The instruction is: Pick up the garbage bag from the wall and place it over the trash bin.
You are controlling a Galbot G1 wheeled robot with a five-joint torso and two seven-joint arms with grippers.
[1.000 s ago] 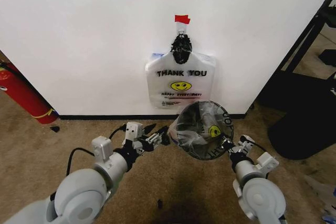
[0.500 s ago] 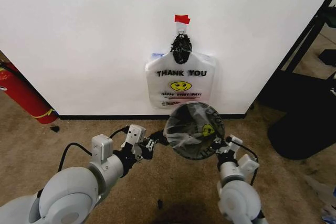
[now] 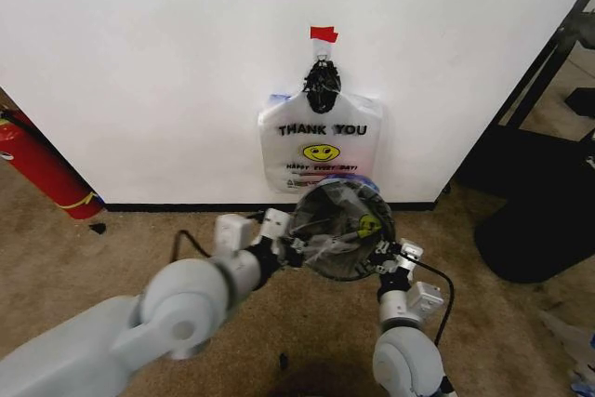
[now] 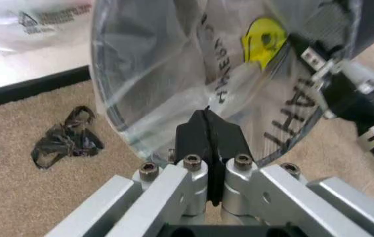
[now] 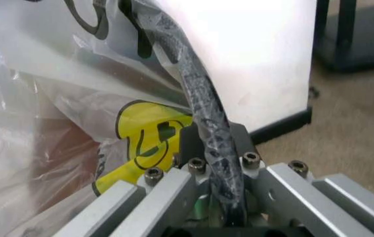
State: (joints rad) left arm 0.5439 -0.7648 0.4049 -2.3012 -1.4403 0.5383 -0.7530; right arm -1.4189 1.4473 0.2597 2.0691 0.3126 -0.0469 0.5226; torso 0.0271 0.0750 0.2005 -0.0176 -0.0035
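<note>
Held tilted above the carpet near the wall (image 3: 139,62): trash bin (image 3: 321,262) lined with garbage bag (image 3: 349,230); left gripper (image 4: 206,129) shut in front of bin opening; right gripper (image 5: 210,143) clamped on bin rim.

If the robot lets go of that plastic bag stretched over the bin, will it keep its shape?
Probably not. The garbage bag looks thin and crinkled, so it likely sags. It seems very light and may slip off the trash bin, whose rim the right gripper pinches.
</note>
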